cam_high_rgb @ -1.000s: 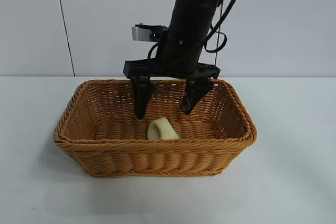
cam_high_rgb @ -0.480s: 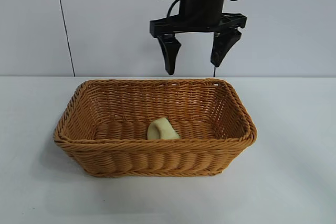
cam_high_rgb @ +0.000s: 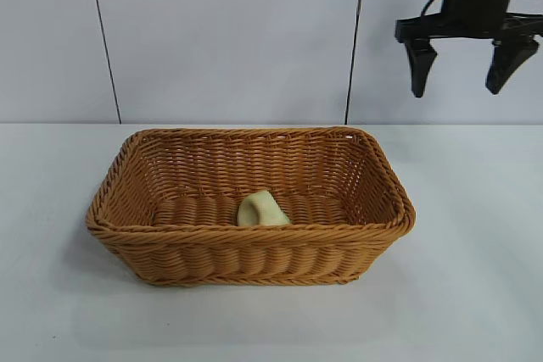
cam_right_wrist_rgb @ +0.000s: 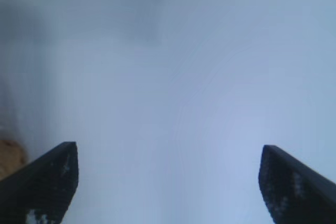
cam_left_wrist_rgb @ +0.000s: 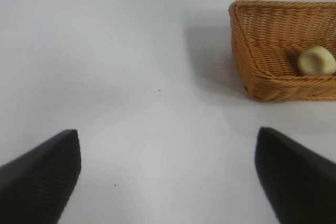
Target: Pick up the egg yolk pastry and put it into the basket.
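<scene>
Pastry down in the basket, both of your grippers empty.

Your left gripper (cam_left_wrist_rgb: 168, 177) sits apart off the basket's (cam_high_rgb: 246, 239) left end, touching nothing; the egg yolk pastry (cam_high_rgb: 261, 209) rests on the weave floor near the front wall; your right gripper (cam_high_rgb: 463, 64) hangs spread wide, high up past the basket's right end, so nothing is left to carry.

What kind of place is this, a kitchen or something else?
Likely a robot test bench, not a kitchen: a bare white table, plain panelled wall, one basket and a black right gripper overhead.
</scene>
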Available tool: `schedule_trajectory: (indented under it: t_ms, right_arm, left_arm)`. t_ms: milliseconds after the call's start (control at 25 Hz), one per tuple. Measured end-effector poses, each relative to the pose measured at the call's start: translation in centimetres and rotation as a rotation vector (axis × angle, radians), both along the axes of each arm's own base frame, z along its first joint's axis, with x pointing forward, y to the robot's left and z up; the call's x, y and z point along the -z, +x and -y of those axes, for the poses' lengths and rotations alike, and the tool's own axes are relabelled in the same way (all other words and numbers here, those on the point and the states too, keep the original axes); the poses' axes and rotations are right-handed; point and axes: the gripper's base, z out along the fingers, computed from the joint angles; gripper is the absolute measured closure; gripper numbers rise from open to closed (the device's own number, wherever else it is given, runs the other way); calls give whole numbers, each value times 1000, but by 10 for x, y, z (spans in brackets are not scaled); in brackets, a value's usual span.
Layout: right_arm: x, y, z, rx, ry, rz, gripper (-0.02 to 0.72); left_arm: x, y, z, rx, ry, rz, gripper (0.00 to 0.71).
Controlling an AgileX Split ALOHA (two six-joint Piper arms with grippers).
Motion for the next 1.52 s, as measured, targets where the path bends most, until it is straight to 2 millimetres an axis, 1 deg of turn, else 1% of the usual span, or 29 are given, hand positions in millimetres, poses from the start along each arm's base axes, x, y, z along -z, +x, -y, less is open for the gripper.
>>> schedule_trajectory:
  t_ms: [40, 120, 280, 360, 440, 560, 680, 800, 1040, 1200, 1320, 1520]
  right_arm:
    - [0, 0, 8, 18, 5, 0, 62]
    - [0, 0, 15, 21, 9, -2, 62]
    - [0, 0, 13, 1, 21, -5, 62]
    - [0, -4, 12, -9, 20, -13, 62]
    - [-1, -12, 13, -18, 17, -32, 62]
    - [-4, -31, 13, -39, 11, -65, 62]
    - [-10, -59, 13, -58, 21, -105, 62]
    - [-17, -94, 12, -81, 33, -142, 62]
    - [-33, -179, 13, -98, 43, -174, 62]
    - [-44, -231, 15, -99, 42, -139, 62]
    - [-48, -264, 16, -102, 41, -100, 62]
    - [-42, -312, 17, -105, 38, 20, 62]
  left_arm:
    - [0, 0, 0, 0, 0, 0, 16]
    - [0, 0, 0, 0, 0, 0, 16]
    - [0, 0, 0, 0, 0, 0, 16]
    - [0, 0, 0, 0, 0, 0, 16]
    - [0, 0, 0, 0, 0, 0, 16]
    - [0, 0, 0, 0, 0, 0, 16]
    - [0, 0, 0, 0, 0, 0, 16]
    - [0, 0, 0, 0, 0, 0, 16]
    - [0, 0, 0, 0, 0, 0, 17]
    - [0, 0, 0, 0, 0, 0, 17]
    - [0, 0, 0, 0, 0, 0, 17]
    - [0, 0, 0, 0, 0, 0, 17]
